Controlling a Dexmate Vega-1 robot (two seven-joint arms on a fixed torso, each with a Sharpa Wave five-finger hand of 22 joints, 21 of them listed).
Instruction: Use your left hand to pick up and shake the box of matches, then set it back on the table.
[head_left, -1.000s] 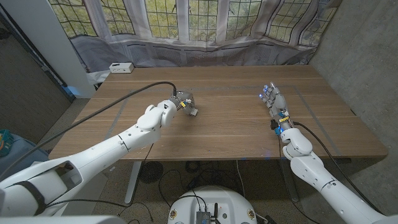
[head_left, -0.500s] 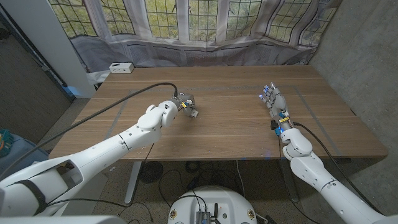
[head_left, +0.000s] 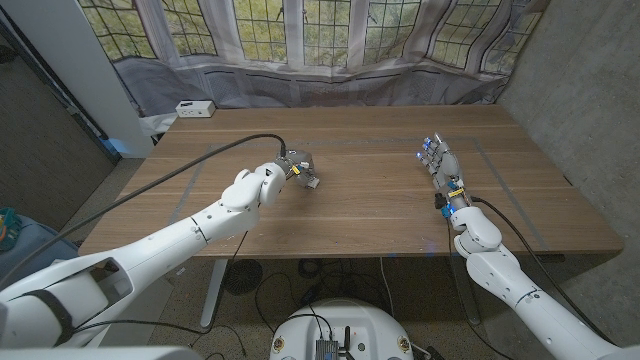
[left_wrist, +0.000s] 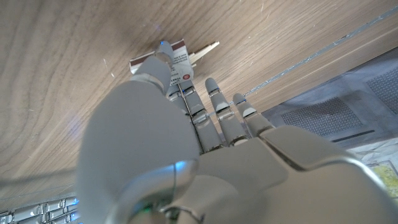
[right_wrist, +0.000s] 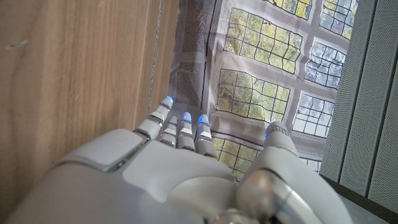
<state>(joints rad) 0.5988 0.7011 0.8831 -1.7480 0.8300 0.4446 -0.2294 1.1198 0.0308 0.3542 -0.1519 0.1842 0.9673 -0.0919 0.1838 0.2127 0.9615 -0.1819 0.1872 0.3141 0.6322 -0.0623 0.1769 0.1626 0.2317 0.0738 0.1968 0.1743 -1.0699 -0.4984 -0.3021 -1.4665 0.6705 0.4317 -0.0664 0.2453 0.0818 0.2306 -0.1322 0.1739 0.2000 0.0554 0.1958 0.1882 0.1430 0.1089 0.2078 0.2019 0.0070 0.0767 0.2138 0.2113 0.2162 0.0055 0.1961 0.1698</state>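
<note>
Small, light box of matches pinched in left hand fingers above the desk; probably best squeezed softly by its sides.

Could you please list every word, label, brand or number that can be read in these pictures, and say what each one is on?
No text can be read.
Small white matchbox with dark red edging, held by the left hand: a printed label with a round red mark and fine lines of print, too small and blurred to read.
White rectangular box at the wooden table's far left corner: dark marks on it, too small to read.
</note>
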